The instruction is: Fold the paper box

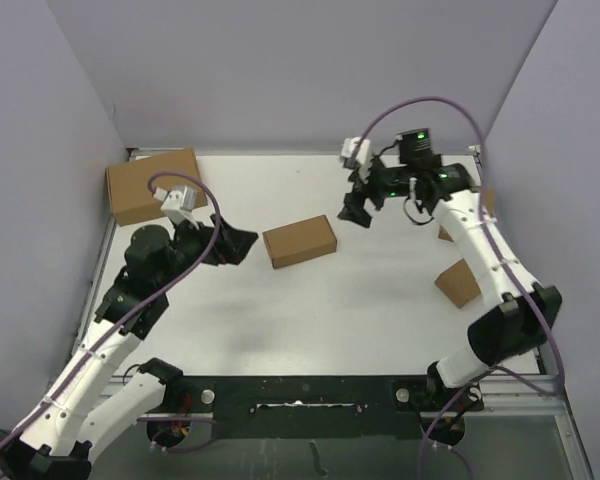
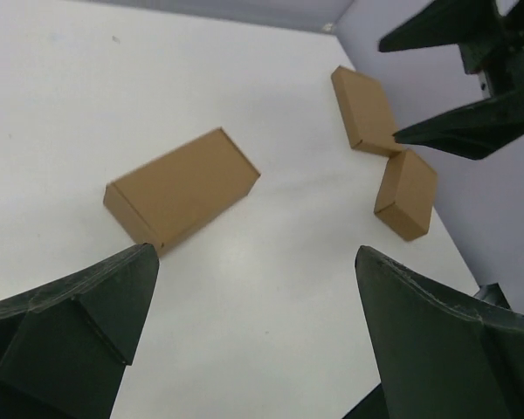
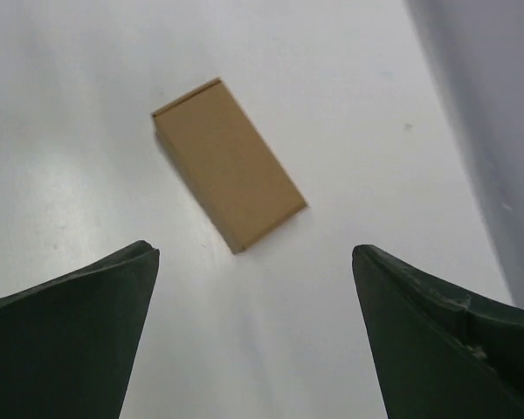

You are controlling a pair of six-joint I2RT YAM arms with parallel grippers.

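Note:
The paper box point(image 1: 299, 241) is a small closed oblong box of plain brown cardboard, lying flat in the middle of the white table. It also shows in the left wrist view point(image 2: 182, 187) and in the right wrist view point(image 3: 227, 165). My left gripper point(image 1: 238, 245) is open and empty, just left of the box and apart from it. My right gripper point(image 1: 359, 207) is open and empty, to the upper right of the box, above the table. In the left wrist view the right gripper's fingers point(image 2: 458, 131) show at the top right.
A larger closed brown carton point(image 1: 150, 185) stands at the far left corner. Two other small closed brown boxes point(image 1: 459, 282) lie near the right edge, also seen in the left wrist view point(image 2: 407, 193), one partly behind my right arm. Grey walls close in the table.

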